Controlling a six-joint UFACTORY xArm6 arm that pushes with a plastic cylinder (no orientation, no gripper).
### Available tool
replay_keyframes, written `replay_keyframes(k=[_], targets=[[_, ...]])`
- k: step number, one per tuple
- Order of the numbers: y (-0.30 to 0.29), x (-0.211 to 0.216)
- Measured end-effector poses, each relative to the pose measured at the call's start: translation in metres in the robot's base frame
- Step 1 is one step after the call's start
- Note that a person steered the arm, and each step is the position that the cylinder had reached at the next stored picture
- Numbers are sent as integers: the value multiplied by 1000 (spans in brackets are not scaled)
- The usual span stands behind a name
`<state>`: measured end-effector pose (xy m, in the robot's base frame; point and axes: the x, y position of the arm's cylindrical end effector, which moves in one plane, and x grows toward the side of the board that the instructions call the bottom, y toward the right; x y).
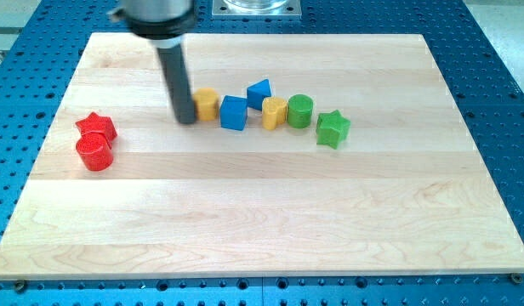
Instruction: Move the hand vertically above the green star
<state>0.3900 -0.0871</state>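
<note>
The green star (333, 128) lies on the wooden board at the right end of a row of blocks. My tip (186, 120) touches the board at the row's left end, just left of a yellow block (207, 104), far to the left of the green star. Between them stand a blue cube (234, 112), a blue triangle (259, 92), a second yellow block (274, 112) and a green cylinder (299, 111).
A red star (96, 126) and a red cylinder (94, 153) sit together near the board's left edge (41, 170). The board lies on a blue perforated table (500, 102). A metal mount (255, 7) shows at the view's top.
</note>
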Motion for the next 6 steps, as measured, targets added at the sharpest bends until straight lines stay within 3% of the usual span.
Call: replay_keyframes(k=[1, 2, 4, 6], targets=[[0, 66], [33, 82], [238, 90], [247, -81]])
